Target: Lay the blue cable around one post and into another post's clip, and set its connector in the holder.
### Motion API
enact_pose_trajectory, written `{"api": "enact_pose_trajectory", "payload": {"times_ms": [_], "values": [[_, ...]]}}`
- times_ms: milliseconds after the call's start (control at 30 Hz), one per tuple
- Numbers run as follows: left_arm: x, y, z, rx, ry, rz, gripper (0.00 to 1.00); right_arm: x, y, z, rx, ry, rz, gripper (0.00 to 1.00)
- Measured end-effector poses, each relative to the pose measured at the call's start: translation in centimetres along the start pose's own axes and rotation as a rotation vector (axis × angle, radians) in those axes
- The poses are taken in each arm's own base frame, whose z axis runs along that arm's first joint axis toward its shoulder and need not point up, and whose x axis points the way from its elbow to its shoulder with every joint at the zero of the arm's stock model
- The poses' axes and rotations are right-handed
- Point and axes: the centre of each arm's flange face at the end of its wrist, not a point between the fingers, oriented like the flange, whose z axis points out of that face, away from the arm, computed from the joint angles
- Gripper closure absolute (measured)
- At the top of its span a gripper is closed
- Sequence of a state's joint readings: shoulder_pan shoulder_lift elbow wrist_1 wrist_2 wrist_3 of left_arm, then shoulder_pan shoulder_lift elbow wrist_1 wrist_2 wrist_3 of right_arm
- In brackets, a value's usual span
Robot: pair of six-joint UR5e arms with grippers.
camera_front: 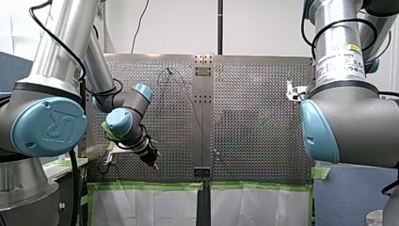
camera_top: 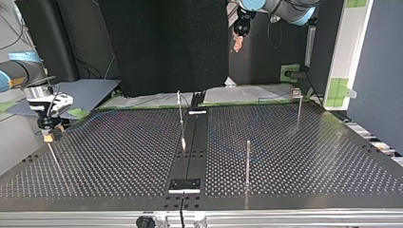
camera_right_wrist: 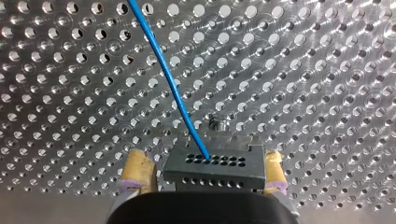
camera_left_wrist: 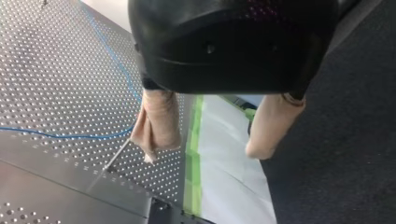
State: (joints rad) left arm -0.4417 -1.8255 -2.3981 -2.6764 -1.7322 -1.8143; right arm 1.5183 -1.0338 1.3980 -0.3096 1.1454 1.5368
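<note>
Between the yellow pads (camera_right_wrist: 137,170) of my right hand (camera_right_wrist: 206,170) sits the grey connector (camera_right_wrist: 215,165), not pinched, and the blue cable (camera_right_wrist: 168,79) goes out of one of its holes and away over the surface (camera_right_wrist: 317,70) full of little holes. My left hand (camera_left_wrist: 212,137) hangs in the air near the green tape (camera_left_wrist: 194,154) at the surface's edge, its two pale fingers (camera_left_wrist: 156,121) spread apart, with the cable lying on the surface beside it
</note>
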Motion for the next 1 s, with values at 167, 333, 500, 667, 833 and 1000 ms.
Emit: {"api": "enact_pose_trajectory", "payload": {"times_ms": [167,333,500,667,833,1000], "values": [[-0.4,-0.1,0.5,0.011,-0.047,-0.012,0.0,0.0,0.0,0.0,0.0,0.0,0.0,0.0],[-1.3,-0.5,1.2,0.034,-0.1,-0.029,0.0,0.0,0.0,0.0,0.0,0.0,0.0,0.0],[-1.8,-0.8,1.6,0.049,-0.143,-0.042,0.0,0.0,0.0,0.0,0.0,0.0,0.0,0.0],[-2.4,-0.9,2.0,0.056,-0.19,-0.039,0.0,0.0,0.0,0.0,0.0,0.0,0.0,0.0],[-3.0,-0.9,2.4,0.041,-0.242,-0.011,0.0,0.0,0.0,0.0,0.0,0.0,0.0,0.0],[-3.5,-0.7,2.7,0.012,-0.29,0.019,0.0,0.0,0.0,0.0,0.0,0.0,0.0,0.0]]}}
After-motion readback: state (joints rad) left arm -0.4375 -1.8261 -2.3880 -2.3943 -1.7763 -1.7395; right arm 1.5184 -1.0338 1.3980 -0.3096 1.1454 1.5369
